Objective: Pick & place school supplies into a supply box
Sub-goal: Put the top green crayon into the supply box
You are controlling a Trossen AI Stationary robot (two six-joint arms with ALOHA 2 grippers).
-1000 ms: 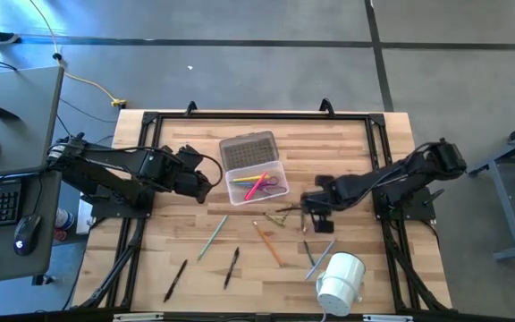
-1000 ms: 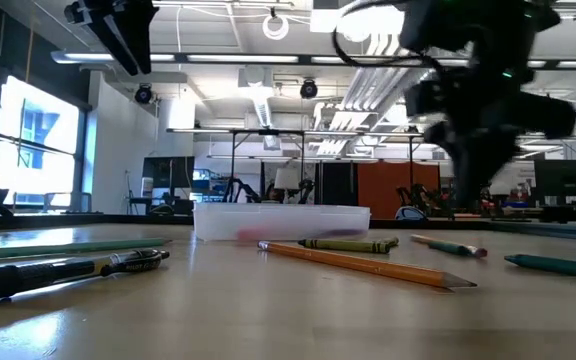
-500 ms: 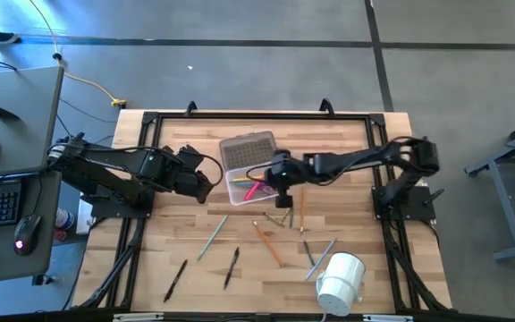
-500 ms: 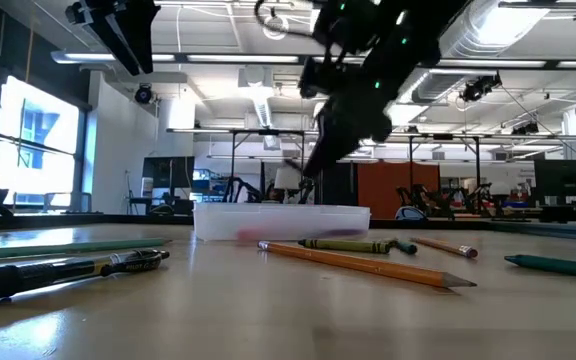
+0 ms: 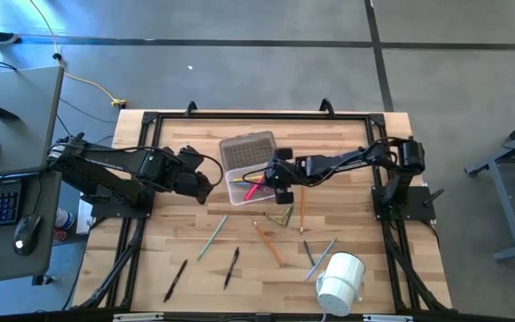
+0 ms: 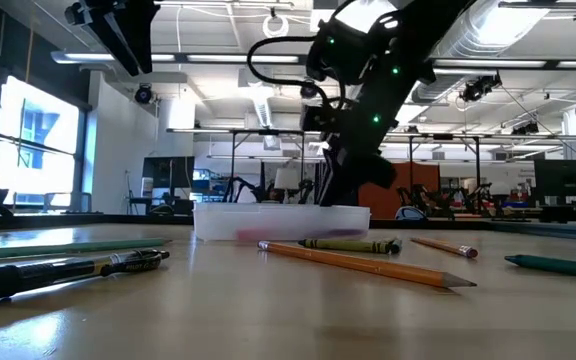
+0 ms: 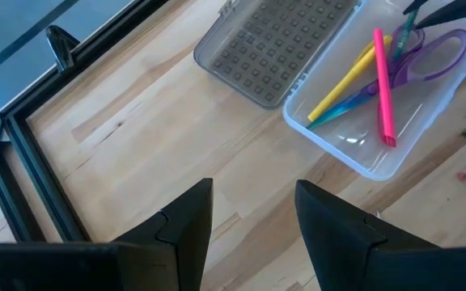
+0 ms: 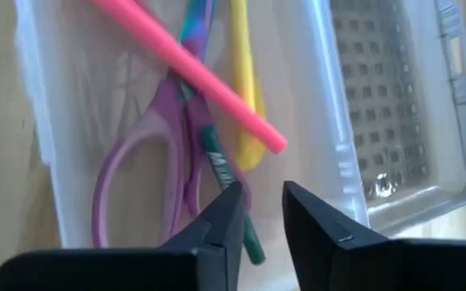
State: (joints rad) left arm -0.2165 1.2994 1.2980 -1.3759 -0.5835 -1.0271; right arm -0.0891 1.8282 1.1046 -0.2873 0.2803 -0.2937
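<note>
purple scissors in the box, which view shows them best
The right wrist view: the purple scissors fill it, handles clear. The left wrist view shows them partly; the high view gives a speck; the low view hides them.

Light wooden table (image 5: pixel 177 233) with a black frame (image 5: pixel 150 121) around its edges. Clear supply box (image 5: pixel 256 183) sits near the centre toward the far side, its grey ribbed lid (image 5: pixel 248 149) flat on the wood behind it. Loose on the table nearer the front: green crayon (image 5: pixel 279 216), orange pencil (image 5: pixel 268 244), brown pencil (image 5: pixel 300 210), grey-green pencil (image 5: pixel 213 235), two black pens (image 5: pixel 176 279) (image 5: pixel 232 266), two grey pens (image 5: pixel 322 251) (image 5: pixel 309 258). White mug (image 5: pixel 340 282) at the front right.
</note>
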